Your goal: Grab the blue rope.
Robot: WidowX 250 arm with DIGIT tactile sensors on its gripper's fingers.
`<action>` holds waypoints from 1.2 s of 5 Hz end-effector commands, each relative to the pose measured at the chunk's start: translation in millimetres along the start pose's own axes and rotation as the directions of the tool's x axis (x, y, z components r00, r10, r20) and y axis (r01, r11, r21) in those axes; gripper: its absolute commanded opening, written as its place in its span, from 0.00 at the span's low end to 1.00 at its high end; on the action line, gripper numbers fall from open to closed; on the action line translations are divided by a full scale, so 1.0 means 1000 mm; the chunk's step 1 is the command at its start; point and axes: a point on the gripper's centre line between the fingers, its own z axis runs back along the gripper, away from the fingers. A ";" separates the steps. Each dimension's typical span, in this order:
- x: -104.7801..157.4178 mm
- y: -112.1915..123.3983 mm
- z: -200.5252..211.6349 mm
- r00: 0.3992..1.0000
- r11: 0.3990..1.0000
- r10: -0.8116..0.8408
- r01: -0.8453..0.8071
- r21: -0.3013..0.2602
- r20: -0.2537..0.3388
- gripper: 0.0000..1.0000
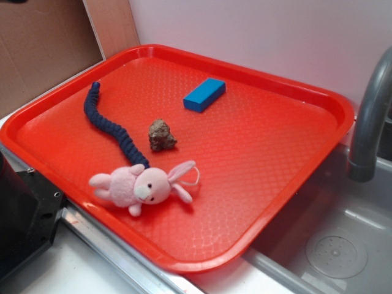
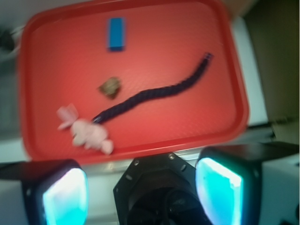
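Jaws are spread wide, nothing between them; gripper (image 2: 143, 190) sits high and back from the red tray (image 2: 234, 93), outside its near rim. Not visible in the exterior view.

Blue rope (image 2: 154, 93) lies flat on the tray, well ahead of the jaws, running diagonally: one end far ahead and to the right, the other ahead-left, touching or tucked just under the pink bunny (image 2: 86, 132).

Risks from here:
- Left end of the rope meets the bunny. A grasp there likely pinches plush too, or drags the bunny along. Can't tell if the rope is under it or only touching.
- Brown lump (image 2: 111, 87) sits just beyond the rope's left half, close to it. A finger coming down on that side could clip it or push it.
- Blue block (image 2: 116, 33) is further ahead, well apart from the rope. Same colour family, so wrong-target risk.
- Rope is soft and low on the tray. Too shallow a descent probably closes on air; jaws aligned along the rope, not across it, would let it roll out.
- Wrist view is blurred, so the rope's edges are soft.

Safest looks like mid-to-right stretch, jaws across the cord.
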 end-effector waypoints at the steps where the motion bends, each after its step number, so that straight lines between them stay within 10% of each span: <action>1: 0.046 0.017 -0.061 0.884 0.878 0.460 -0.467 0.105 0.090 1.00; 3: 0.072 0.036 -0.135 0.651 0.651 0.726 -0.755 0.085 0.222 1.00; 6: 0.060 0.057 -0.209 0.605 0.597 0.752 -0.794 0.119 0.262 1.00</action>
